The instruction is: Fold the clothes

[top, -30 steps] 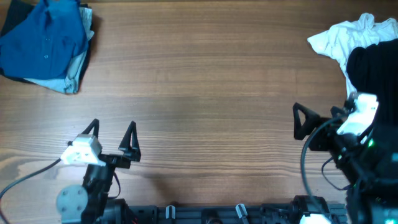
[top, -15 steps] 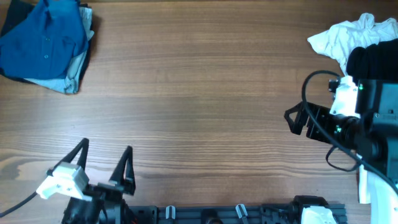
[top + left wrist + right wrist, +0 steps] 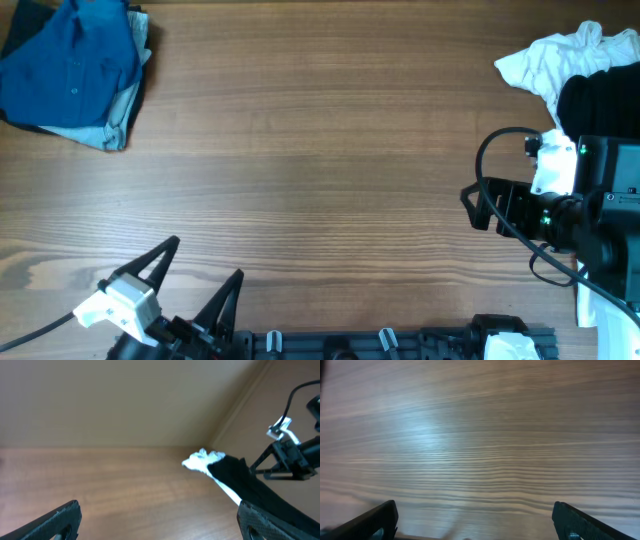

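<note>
Left gripper (image 3: 204,258) farther back, apparently empty.

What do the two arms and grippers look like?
Both are black, with open-frame triangular fingers. The left gripper has a white housing behind the fingers and a black cable. The right gripper has a white block, a looping black cable and a small green light.

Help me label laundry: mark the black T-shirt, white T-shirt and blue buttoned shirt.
soft black T-shirt (image 3: 600,100): overhead view, bunched middle.
crumpled white T-shirt (image 3: 540,60): overhead view, left folds.
blue buttoned shirt (image 3: 70,72): overhead view, front panel.
</note>
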`<state>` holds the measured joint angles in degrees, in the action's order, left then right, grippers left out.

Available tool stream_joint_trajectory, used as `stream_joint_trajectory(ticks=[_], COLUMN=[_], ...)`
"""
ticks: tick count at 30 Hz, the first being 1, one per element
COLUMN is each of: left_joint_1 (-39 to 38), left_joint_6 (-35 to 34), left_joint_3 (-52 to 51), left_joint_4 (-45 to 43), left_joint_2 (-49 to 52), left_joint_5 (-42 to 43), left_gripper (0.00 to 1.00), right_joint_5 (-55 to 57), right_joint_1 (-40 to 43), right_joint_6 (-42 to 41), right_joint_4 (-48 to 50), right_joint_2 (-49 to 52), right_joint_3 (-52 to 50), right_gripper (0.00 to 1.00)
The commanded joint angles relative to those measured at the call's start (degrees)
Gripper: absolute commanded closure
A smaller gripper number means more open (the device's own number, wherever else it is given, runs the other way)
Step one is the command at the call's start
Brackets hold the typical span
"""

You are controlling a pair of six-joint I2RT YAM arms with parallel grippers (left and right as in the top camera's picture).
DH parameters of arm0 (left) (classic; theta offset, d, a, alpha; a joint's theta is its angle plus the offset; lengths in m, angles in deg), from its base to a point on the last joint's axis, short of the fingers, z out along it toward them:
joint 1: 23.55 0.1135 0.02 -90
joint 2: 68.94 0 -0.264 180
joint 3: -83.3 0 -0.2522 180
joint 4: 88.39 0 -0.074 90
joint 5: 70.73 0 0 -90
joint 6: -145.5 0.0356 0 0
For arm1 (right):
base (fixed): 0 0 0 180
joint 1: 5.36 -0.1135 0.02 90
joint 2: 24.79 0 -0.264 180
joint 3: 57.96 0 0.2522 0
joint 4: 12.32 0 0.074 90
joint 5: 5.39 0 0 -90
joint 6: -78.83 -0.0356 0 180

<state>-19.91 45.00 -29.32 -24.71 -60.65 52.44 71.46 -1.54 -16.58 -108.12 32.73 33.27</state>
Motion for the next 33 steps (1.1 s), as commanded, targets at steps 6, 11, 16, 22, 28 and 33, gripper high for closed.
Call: stream_joint_trajectory(ticks=[6,11,16,22,28,33], left_joint_1=[-0.31,-0.33,-0.37,-0.37,-0.39,-0.39], left_joint_6=[1.11,1.09,0.85,0.92,0.92,1.11], left_joint_3=[0.61,0.61,0.61,0.61,0.66,0.66], left_joint_4=[6.73,9.73,9.53,8.28,8.13,9.99], left_joint_2=[3.37,12.39,21.92,26.86,26.77,26.77], left_joint_5=[-4.35,-5.6,-3.69,-2.58,-2.58,-2.58], left_gripper=[0.0,0.0,0.0,0.0,0.0,0.0], right_joint_5=[8.07,10.82,9.29,9.4,9.53,12.76], right_joint_1=[-0.04,-0.02,-0.02,0.09,3.17,7.67], right_joint_6=[-0.52,-4.92,-4.66,-2.05,0.24,0.9], right_joint_4=[-0.79,-9.25,-9.88,-0.55,10.32,14.14], right_joint_2=[1.66,10.03,19.08,26.56,32.52,34.88], right_joint_3=[3.98,14.8,21.46,22.45,22.45,22.45], right_gripper=[0.0,0.0,0.0,0.0,0.0,0.0])
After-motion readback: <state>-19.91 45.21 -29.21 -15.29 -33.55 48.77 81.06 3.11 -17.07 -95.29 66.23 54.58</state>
